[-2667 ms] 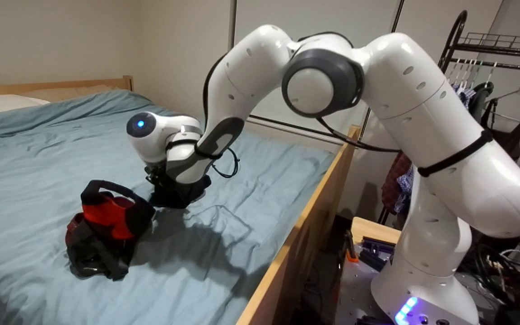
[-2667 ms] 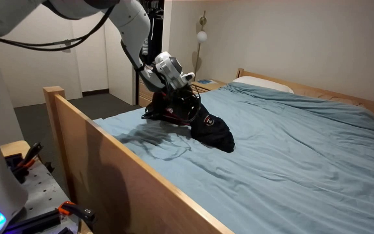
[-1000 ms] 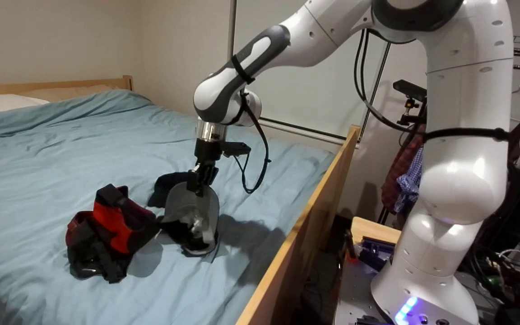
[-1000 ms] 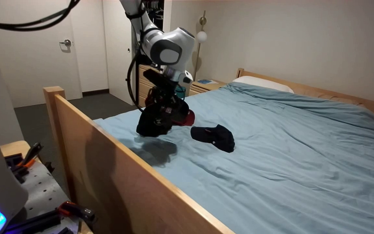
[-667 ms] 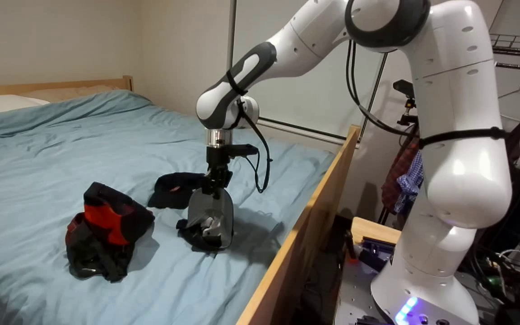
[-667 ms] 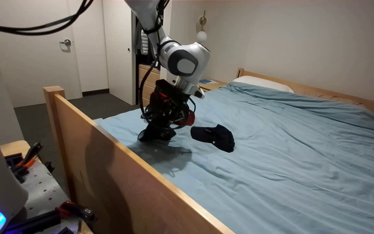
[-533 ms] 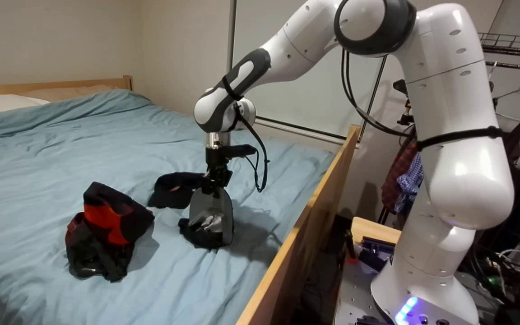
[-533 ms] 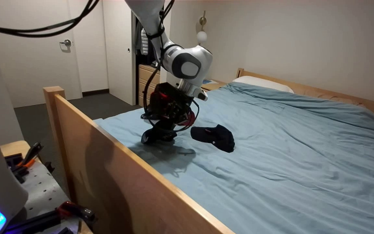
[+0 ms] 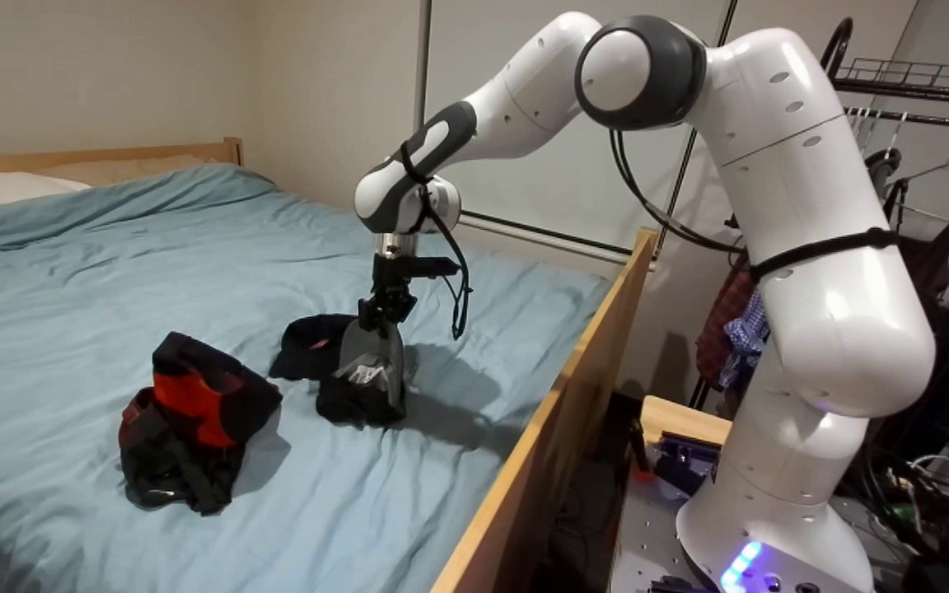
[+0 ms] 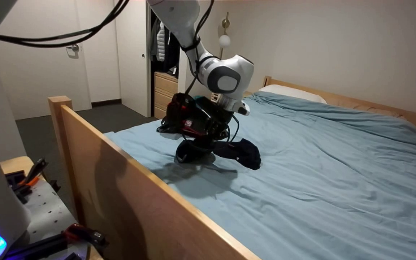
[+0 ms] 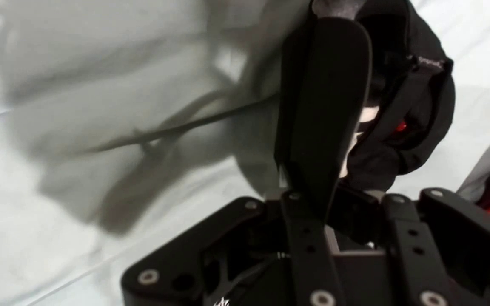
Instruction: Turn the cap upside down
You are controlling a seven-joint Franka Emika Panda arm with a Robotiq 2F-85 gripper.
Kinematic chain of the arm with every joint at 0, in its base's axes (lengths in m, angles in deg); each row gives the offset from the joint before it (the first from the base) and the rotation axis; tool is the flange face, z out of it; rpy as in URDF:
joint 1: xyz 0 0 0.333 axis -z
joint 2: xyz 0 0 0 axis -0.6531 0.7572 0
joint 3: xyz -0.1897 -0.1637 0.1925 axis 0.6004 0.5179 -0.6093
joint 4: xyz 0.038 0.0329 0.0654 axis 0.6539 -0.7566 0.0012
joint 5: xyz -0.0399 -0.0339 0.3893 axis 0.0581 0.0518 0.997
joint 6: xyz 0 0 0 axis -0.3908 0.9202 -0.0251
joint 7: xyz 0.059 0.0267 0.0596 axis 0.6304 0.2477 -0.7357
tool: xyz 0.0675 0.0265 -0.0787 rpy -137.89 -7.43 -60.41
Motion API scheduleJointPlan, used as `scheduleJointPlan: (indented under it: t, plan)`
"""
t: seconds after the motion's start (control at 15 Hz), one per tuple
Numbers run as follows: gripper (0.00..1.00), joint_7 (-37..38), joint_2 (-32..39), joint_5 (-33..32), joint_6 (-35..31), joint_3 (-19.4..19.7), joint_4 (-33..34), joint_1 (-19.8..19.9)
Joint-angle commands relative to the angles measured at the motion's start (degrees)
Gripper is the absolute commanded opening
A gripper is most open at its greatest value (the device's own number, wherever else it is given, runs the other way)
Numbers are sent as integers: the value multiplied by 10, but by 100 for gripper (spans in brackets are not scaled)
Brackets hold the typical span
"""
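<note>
Gripper [image 9: 377, 324] clamped on black baseball cap [image 9: 366, 377] by its brim [image 9: 358, 346], brim end up. Flip looks partway; remaining: settle it inside-up on bed [image 9: 194, 280], release.

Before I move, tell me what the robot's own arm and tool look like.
The arm is glossy white and rounded, with dark grey joint covers, black straps, black cables and a blue light strip on its base. The tool is black and angular, with silver screw heads.
</note>
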Motion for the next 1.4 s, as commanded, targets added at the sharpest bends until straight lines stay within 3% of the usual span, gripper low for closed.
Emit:
scheduleJointPlan:
  t: [0.0, 0.33, 0.4, 0.67, 1.0, 1.13, 1.33]
  plan:
    - [5, 10, -5, 29, -23, 5, 14, 31]
    - [5, 15, 9, -20, -15, 39, 51, 29]
    - [30, 7, 16, -19, -10, 35, 61, 33]
    - [52, -33, 29, -2, 3, 10, 84, 45]
    - [84, -35, 14, -11, -14, -1, 84, 31]
    - [97, 17, 9, -42, -34, 28, 87, 5]
    - [100, 114, -1, -109, -62, 83, 100, -29]
